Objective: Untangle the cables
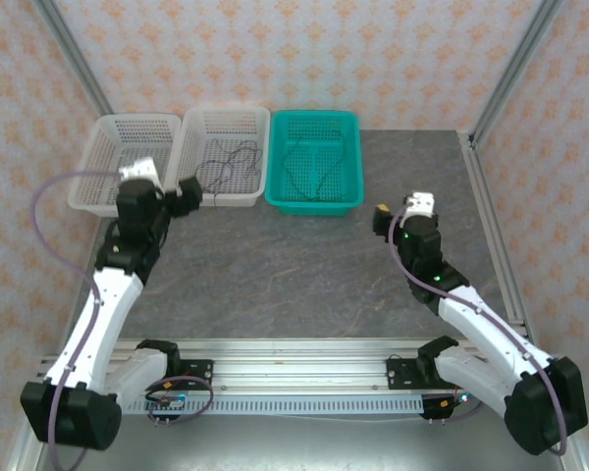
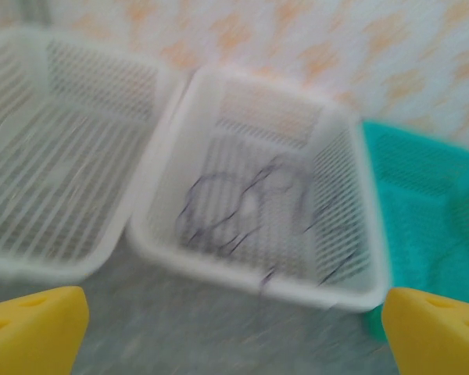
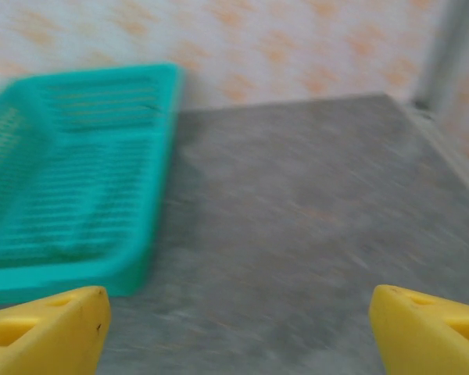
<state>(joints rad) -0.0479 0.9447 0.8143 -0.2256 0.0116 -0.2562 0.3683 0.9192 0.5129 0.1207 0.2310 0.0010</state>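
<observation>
Nearest the top camera, a metal rail (image 1: 294,358) carries both arm bases at the front edge of the grey surface (image 1: 304,275). The left arm (image 1: 113,294) reaches back to the baskets, and the left jaws hang just at the front rim of the middle white basket (image 1: 240,199). They stand wide apart with nothing between them, yellow fingertips (image 2: 31,328) at the bottom corners of the left wrist view. The right arm (image 1: 456,304) is over bare surface, apart from the baskets. The right jaws are likewise spread and empty, fingertips (image 3: 43,328) far to each side.

Three baskets stand side by side along the back: a left white basket (image 1: 83,191), the middle one, and a green basket (image 1: 314,204). One dark cable (image 1: 226,162) lies in loose loops on the middle basket's floor. Another thin cable (image 1: 309,172) lies looped inside the green basket, too fine to tell its colour.
</observation>
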